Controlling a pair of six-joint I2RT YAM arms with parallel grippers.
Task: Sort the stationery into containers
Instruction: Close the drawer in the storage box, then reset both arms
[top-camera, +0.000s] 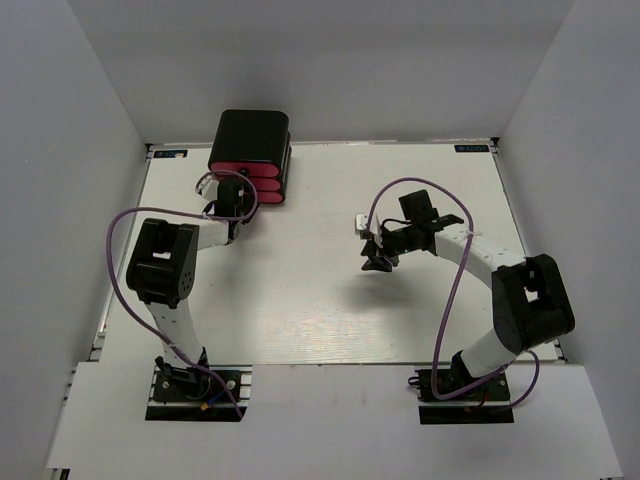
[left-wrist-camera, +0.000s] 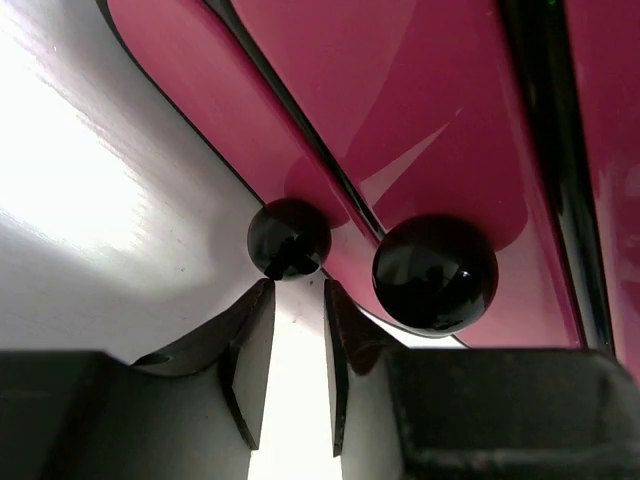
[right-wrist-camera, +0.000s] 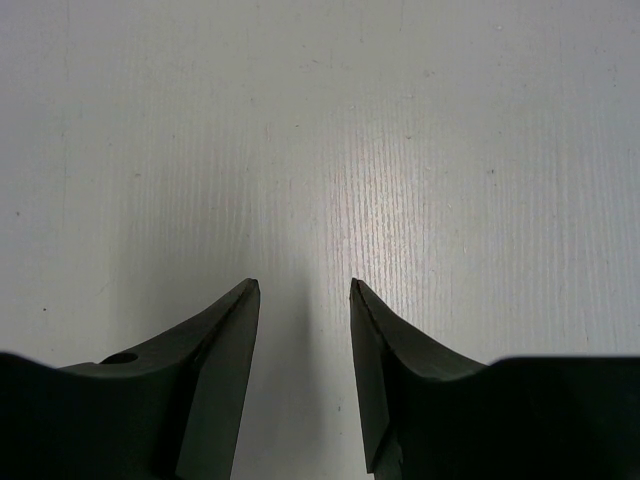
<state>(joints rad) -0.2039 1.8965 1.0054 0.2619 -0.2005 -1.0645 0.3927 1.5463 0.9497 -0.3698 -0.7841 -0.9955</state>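
1. The left arm (top-camera: 165, 265) rises from its base at the near edge and reaches toward the far left of the white tabletop (top-camera: 300, 300). A purple cable (top-camera: 112, 260) loops beside it.
2. A glossy black rounded cabinet (top-camera: 255, 130) stands at the far left of the tabletop, by the back edge. Its stacked pink drawers (top-camera: 268, 185) face the arms. From above, the arm's end covers part of the drawer fronts, but a small dark knob still shows on the top one.
3. The left hand (left-wrist-camera: 298, 292) is right up at those fronts. Its fingers are slightly released, with a thin bright gap between them, and they grasp nothing.
4. In the left wrist view a small black round knob (left-wrist-camera: 289, 238) sits just beyond the fingertips, not between them. Whether it touches them cannot be told.
5. A second black round knob (left-wrist-camera: 435, 272) lies just to its right and looks larger. Both knobs sit close to a dark seam between drawers. The rightmost pink front is cut off by the picture's edge.
6. Right of the tabletop's centre a small white stubby piece (top-camera: 360, 224) is mounted on the right wrist. It is too small to make out its shape.
7. The right hand (right-wrist-camera: 305, 285) hangs above bare tabletop, well apart from the cabinet. Its fingers are partly open and released, with only the white surface between them.
8. The right arm (top-camera: 520, 305) bends back to its base at the near right, with a second purple cable (top-camera: 455, 290) arching along it.
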